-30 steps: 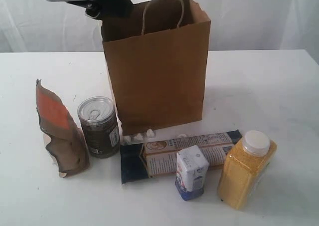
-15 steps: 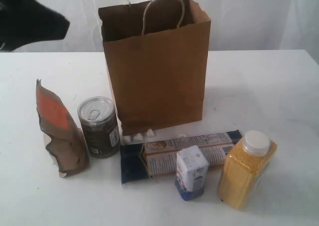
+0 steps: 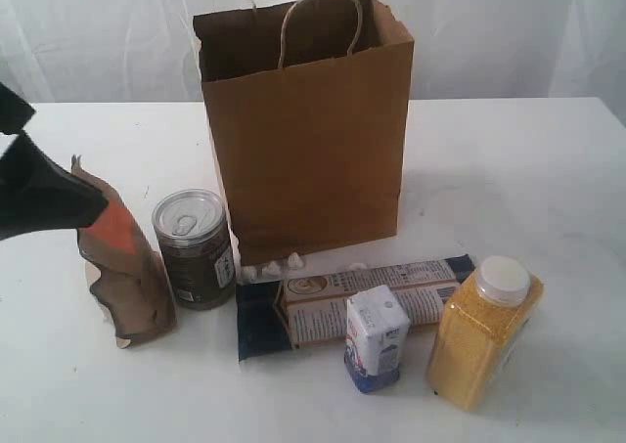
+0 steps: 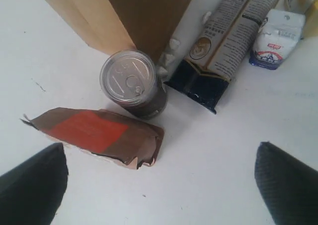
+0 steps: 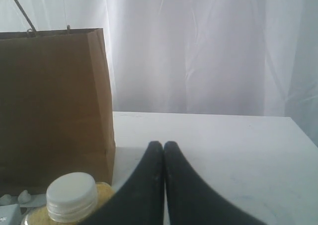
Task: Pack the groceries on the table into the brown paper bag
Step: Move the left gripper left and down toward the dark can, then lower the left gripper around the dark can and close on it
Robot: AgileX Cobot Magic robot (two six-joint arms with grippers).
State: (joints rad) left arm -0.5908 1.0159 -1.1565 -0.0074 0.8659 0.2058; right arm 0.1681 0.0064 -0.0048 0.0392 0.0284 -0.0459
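The brown paper bag (image 3: 308, 130) stands upright and open-topped on the table (image 3: 509, 169). In front of it are the groceries: an orange-brown pouch (image 3: 127, 277), a dark pull-tab can (image 3: 194, 247), a long navy packet (image 3: 352, 301), a small white-blue carton (image 3: 377, 337) and a yellow-grain bottle (image 3: 484, 333). My left gripper (image 4: 159, 185) hangs open above the table beside the pouch (image 4: 94, 135) and holds nothing. It shows as a black shape at the far left of the exterior view (image 3: 61, 164). My right gripper (image 5: 163, 145) is shut and empty, on the near side of the bottle's white cap (image 5: 72, 195).
Small white crumbs (image 3: 274, 265) lie at the bag's front foot, between the can and the packet. A white curtain (image 3: 489, 32) hangs behind the table. Bare tabletop stretches to the right of the bag.
My left arm has left the bag's upper left corner and swung down and left. It now hangs high near the pouch. The groceries and bag have not moved.
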